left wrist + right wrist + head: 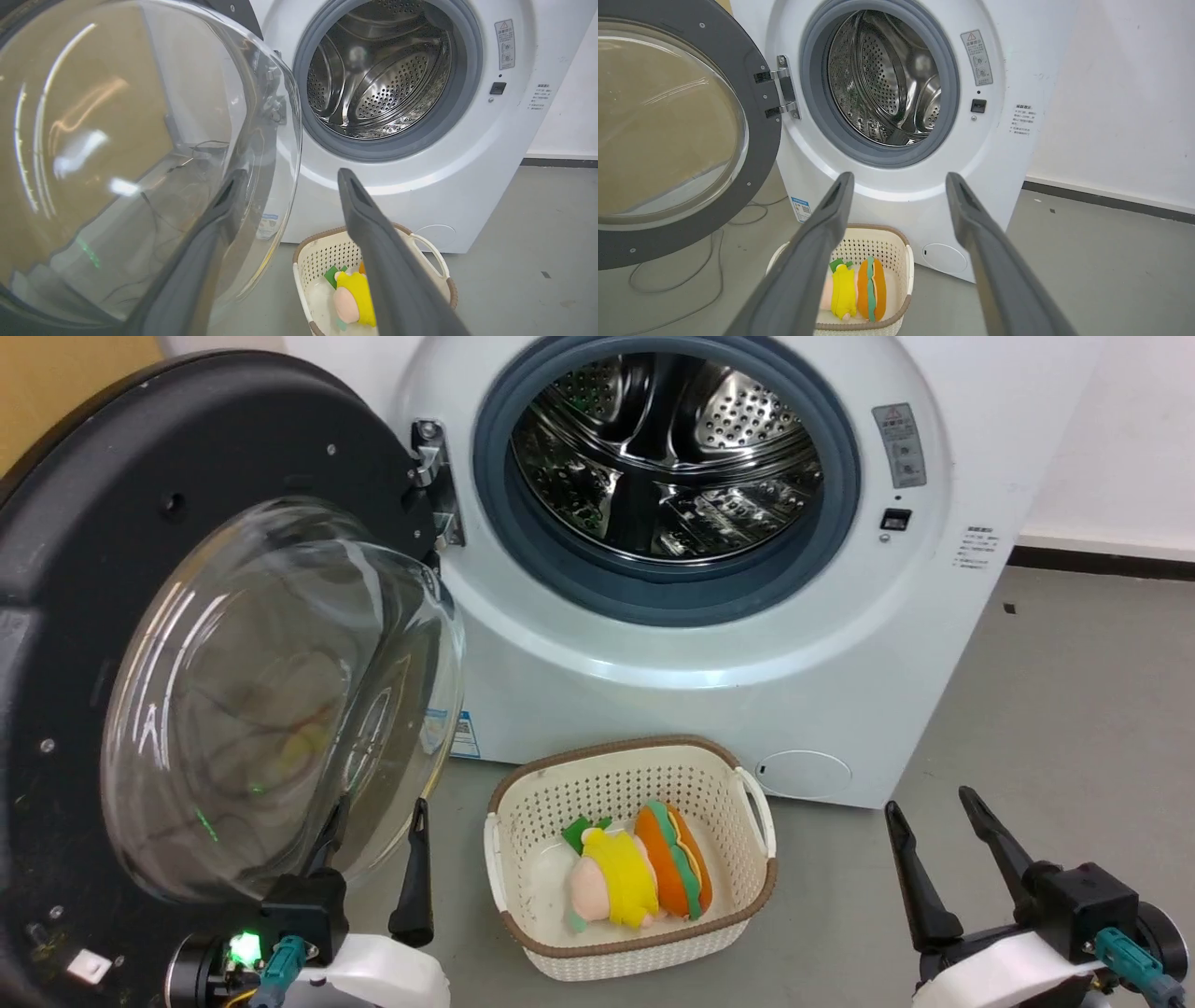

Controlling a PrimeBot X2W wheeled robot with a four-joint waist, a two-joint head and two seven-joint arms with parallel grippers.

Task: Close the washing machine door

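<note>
Head view, door point(233, 644): you see it swung wide open at 9 o'clock of the machine point(653, 672).
Head view, grippers: your left gripper point(376, 807) at 7 o'clock, fingers spread, one seen through the door's glass; your right gripper point(930, 801) at 5 o'clock, spread wide, holding nothing.
Left wrist view, basket point(317, 235): at 5 o'clock, on the floor before the machine.
Right wrist view, door: at 9 o'clock, hanging on its hinge.
</note>
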